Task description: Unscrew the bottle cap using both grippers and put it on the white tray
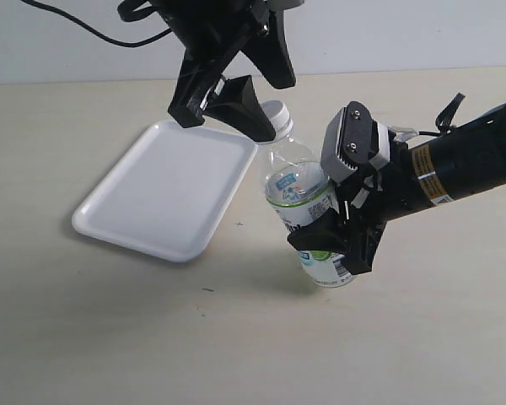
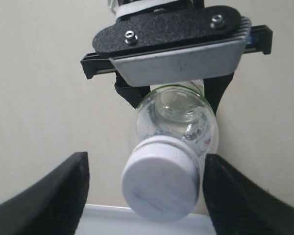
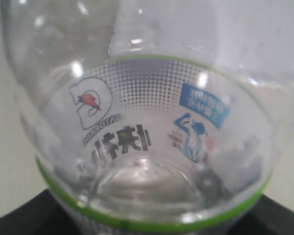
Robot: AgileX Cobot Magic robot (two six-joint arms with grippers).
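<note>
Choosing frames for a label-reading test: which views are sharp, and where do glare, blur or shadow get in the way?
Exterior view: sharp, evenly lit, soft shadow on the table under the bottle. Left wrist view: cap fairly crisp, near fingers dark and blurred. Right wrist view: label soft, with glare spots.

Plain white: small round ribbed plastic screw cap and flat rectangular plastic tray. On the clear plastic drink bottle, a green-edged label, white with grey dots, black lettering, a blue panel. All-black left gripper; right gripper black with grey-white block, yellow band. Beige table.
</note>
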